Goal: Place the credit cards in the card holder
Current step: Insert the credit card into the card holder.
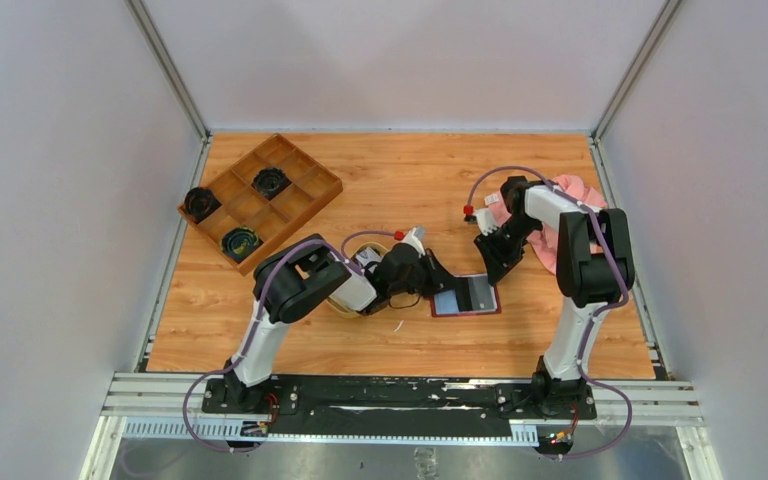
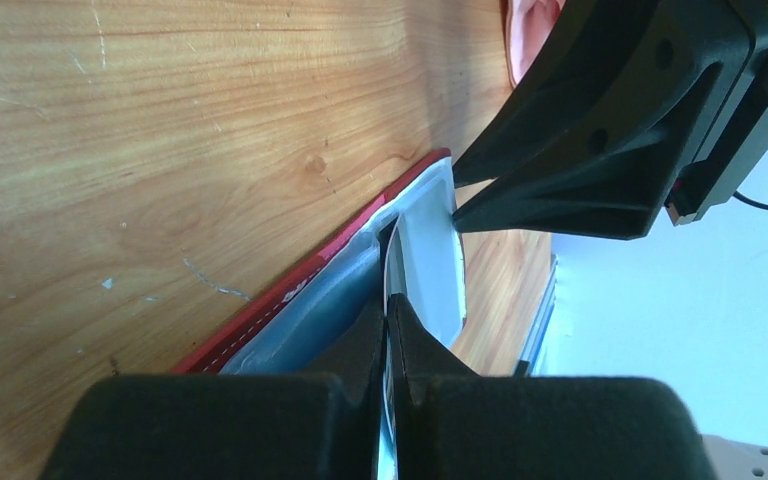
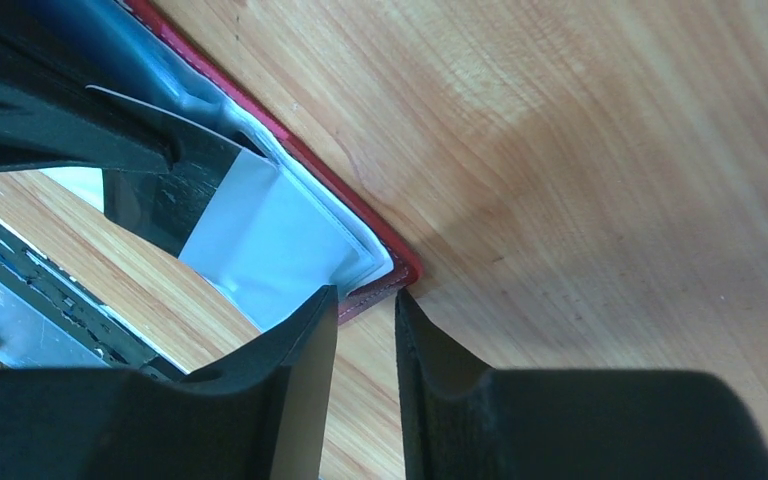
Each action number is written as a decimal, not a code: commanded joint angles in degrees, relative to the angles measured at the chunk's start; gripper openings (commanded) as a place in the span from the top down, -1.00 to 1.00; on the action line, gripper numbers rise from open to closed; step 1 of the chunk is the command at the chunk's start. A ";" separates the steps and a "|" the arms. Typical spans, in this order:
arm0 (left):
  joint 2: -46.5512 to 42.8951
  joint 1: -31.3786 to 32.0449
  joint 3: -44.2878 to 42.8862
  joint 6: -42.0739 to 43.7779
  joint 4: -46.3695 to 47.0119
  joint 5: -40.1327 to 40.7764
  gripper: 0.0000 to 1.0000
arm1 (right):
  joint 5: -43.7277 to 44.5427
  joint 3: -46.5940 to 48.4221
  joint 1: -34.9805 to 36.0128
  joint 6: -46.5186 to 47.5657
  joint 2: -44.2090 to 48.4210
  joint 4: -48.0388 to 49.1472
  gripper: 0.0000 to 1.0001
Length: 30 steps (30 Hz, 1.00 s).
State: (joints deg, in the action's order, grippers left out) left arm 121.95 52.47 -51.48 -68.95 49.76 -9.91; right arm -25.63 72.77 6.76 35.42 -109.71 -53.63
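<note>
**Free room and obstructions on the surface.** The far-left corner is taken by a compartmented box [image 1: 310, 160]. A pink cloth [image 1: 572, 187] lies along the right edge, under the right arm. The open card holder [image 1: 466, 298] sits at centre, toward the near edge. The left hand [image 1: 447, 278] closes it off from the left, pinching a greyish-white card [image 2: 430, 260] upright over the pocket. The right hand [image 1: 490, 275], jaws slightly apart, blocks its far right corner. The two hands nearly meet there. The far-centre strip and the strip between the holder and the near edge are open for passage.
</note>
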 commanded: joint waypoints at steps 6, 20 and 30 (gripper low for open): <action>3.62 0.09 -1.61 3.72 -11.53 -3.11 0.99 | -1.20 -0.46 2.35 -0.51 -3.62 -1.26 0.48; 2.69 0.18 -3.04 4.50 -13.78 -3.10 0.52 | -1.01 -0.14 2.65 -1.18 -3.72 -0.87 0.54; -3.94 -0.44 -2.56 11.01 -21.37 1.63 -0.01 | -0.88 -0.18 2.55 -1.34 -3.20 -0.80 0.53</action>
State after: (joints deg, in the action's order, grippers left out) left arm 119.24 52.31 -55.44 -63.70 39.46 -12.43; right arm -26.20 73.45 8.16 34.13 -110.91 -54.74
